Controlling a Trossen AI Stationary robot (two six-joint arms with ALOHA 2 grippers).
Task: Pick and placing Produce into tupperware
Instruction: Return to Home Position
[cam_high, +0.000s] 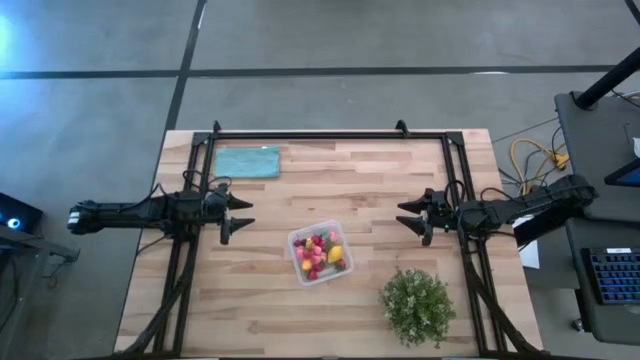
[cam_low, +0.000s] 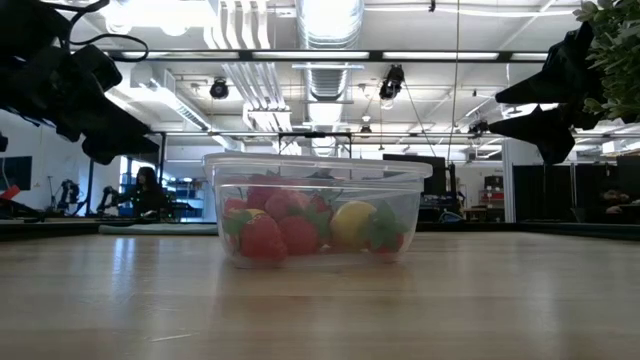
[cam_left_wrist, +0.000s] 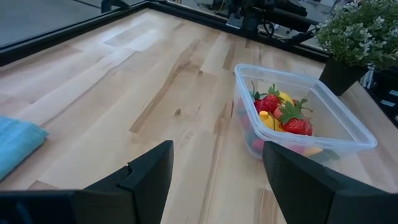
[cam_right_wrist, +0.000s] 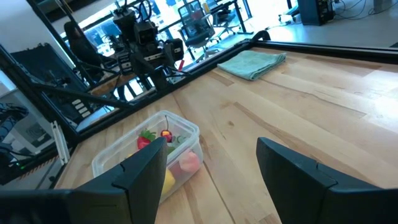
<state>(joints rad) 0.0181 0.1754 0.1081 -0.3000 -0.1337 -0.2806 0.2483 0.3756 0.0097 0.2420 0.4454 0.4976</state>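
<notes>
Produce is packed in centre-frame tupperware; left gripper and right gripper gape empty beside it, where it could be clipped by low sweeps.

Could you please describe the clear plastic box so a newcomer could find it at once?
On the pale wooden table, look between the flat teal cloth and the green potted bush. The small clear plastic box is the only see-through thing, holding red and yellow toy fruit.

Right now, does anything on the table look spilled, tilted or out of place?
Nothing stands out. All the toy fruit lies inside the clear plastic box, which sits flat; none has spilled. The teal cloth lies flat, the potted plant upright. The left gripper and right gripper are open, empty.
</notes>
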